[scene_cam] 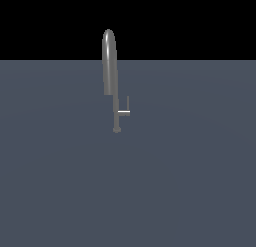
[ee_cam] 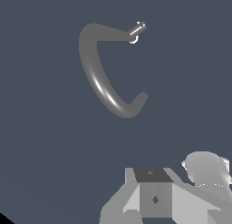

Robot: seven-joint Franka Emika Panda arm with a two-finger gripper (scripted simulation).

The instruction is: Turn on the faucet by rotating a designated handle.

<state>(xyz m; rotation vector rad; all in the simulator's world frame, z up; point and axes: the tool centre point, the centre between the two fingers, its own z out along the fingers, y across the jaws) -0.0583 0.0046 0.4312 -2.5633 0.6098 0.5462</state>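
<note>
Faucet [scene_cam: 109, 61] stands upright on the flat grey counter [scene_cam: 190, 181], alone, near the middle of the exterior view; its gooseneck arches up past the counter's far edge. From the thin stem, low down, the handle [scene_cam: 125, 110] juts toward 3 o'clock as a short stub, then turns up toward 12 o'clock as a slim bar. No containers show. In my wrist view the spout reads as a curved arc, with the handle [ee_cam: 136, 32] a small bright piece at its end. My gripper's fingers show there too, well apart from the faucet [ee_cam: 102, 82]. My jaws are in sight at the bottom, but I cannot tell their opening or hold.
</note>
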